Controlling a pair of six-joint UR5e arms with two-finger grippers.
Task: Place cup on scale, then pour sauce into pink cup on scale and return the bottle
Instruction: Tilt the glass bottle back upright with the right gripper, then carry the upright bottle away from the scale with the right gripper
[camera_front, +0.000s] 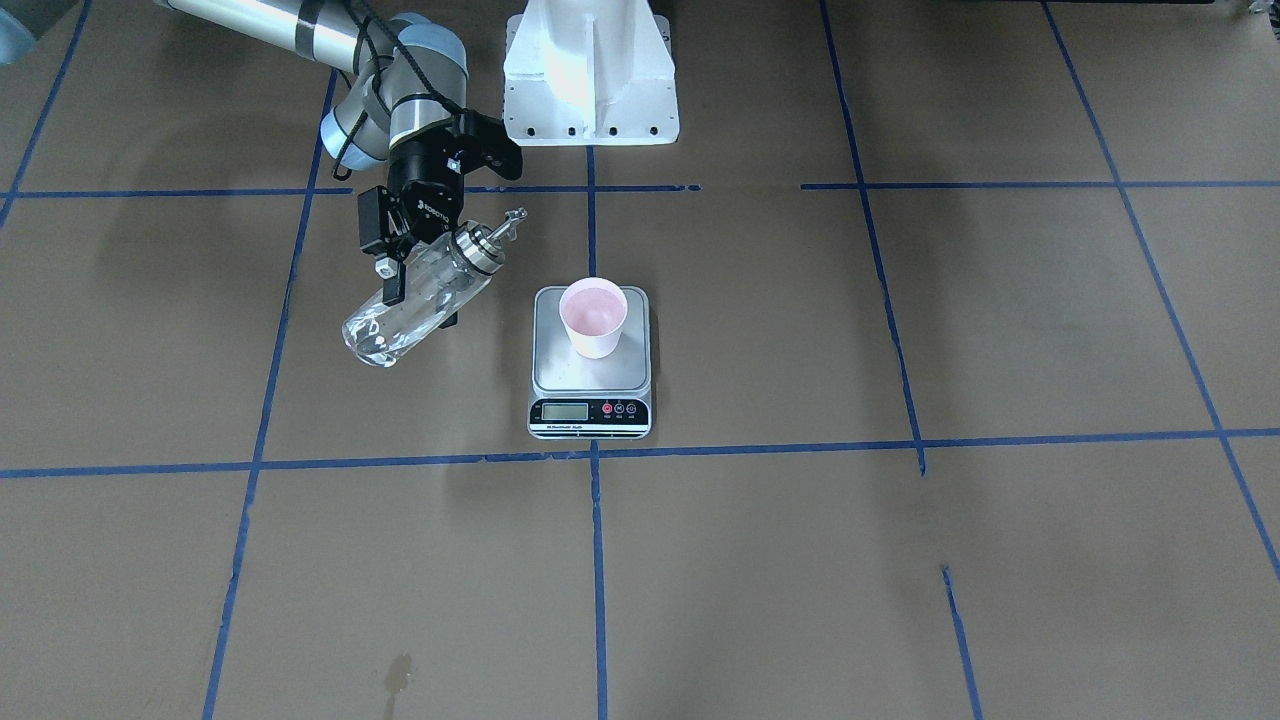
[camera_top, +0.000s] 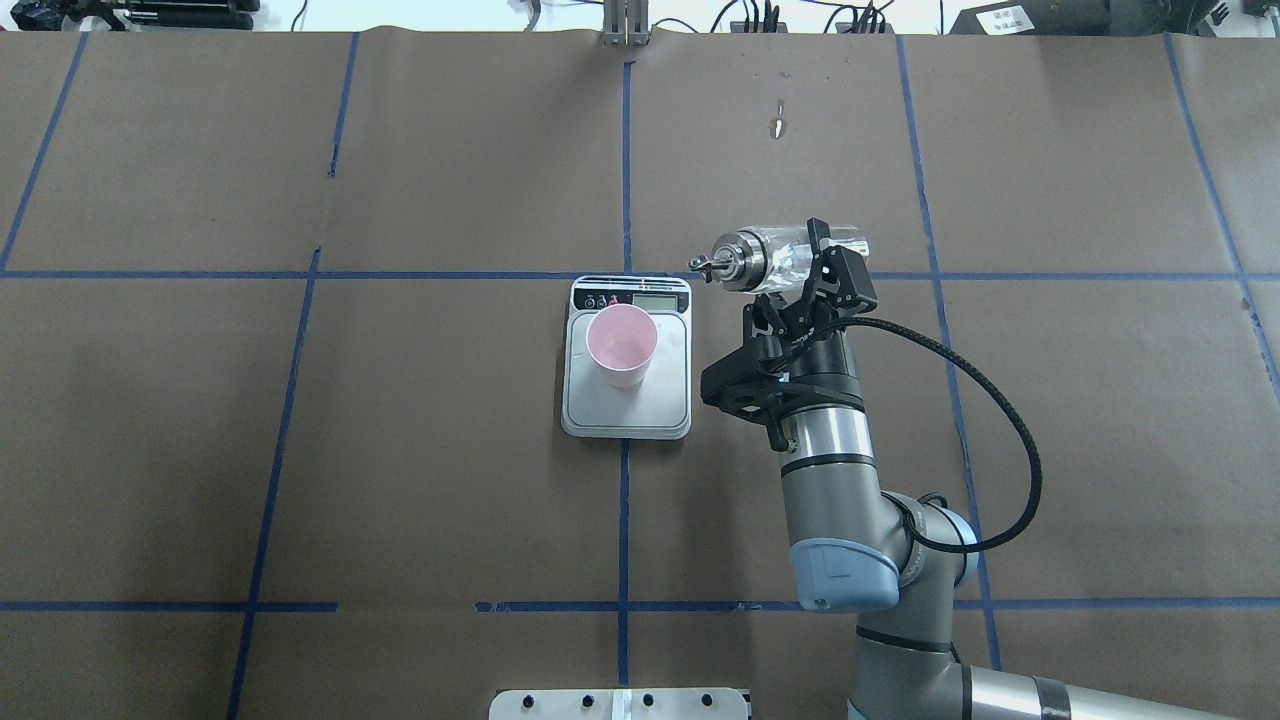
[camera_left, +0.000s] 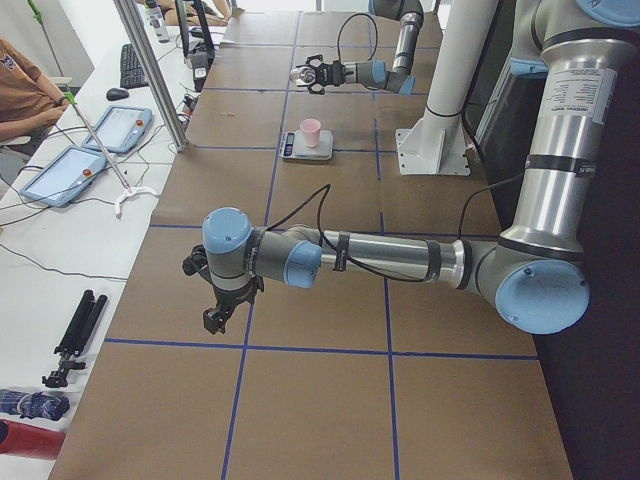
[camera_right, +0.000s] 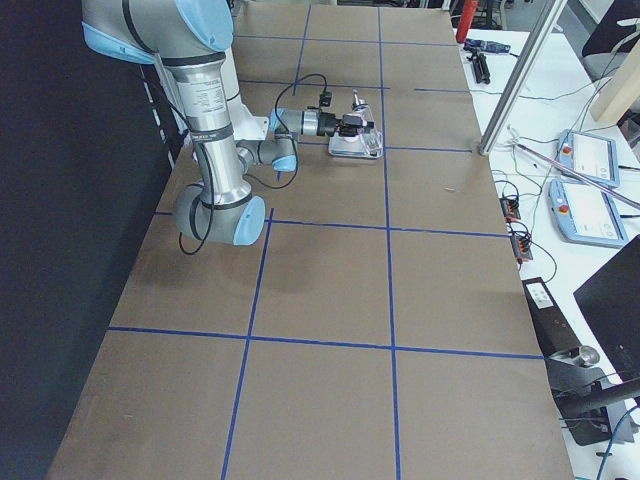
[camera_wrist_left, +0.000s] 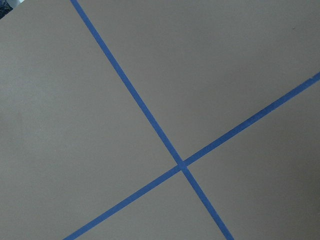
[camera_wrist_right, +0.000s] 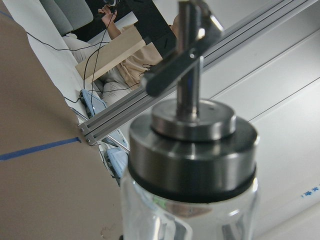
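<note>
With the right gripper (camera_top: 810, 262), clamps the bottle (camera_top: 775, 262) across its glass body, fingers closed tight on it, and holds it tilted above the table (camera_top: 1050, 420), metal pourer raised and aimed toward 9 o'clock in the overhead view. Carries it off to the side of the scale (camera_top: 660, 405), at about 2 o'clock from the cup (camera_top: 621, 345), spout tip near the display corner in that view. Cup upright on the steel platform, toward the 12 o'clock, display end. Clear sauce (camera_front: 375, 335) only faintly told from the glass. Hangs the left gripper (camera_left: 220, 315) low over the table, well apart from the scale; wide open. Brown paper all over the table, crossed by blue tape lines (camera_wrist_left: 182, 165) into large squares, with a small stain (camera_top: 778, 125) at 12 o'clock from the bottle. White mount (camera_front: 590, 80) bolted at the robot's edge. Beyond the far edge, a white side bench (camera_left: 60, 230) with tablets (camera_left: 112, 128), a keyboard (camera_left: 132, 65), a folded tripod (camera_left: 75, 335) and a seated person (camera_left: 25, 90).
</note>
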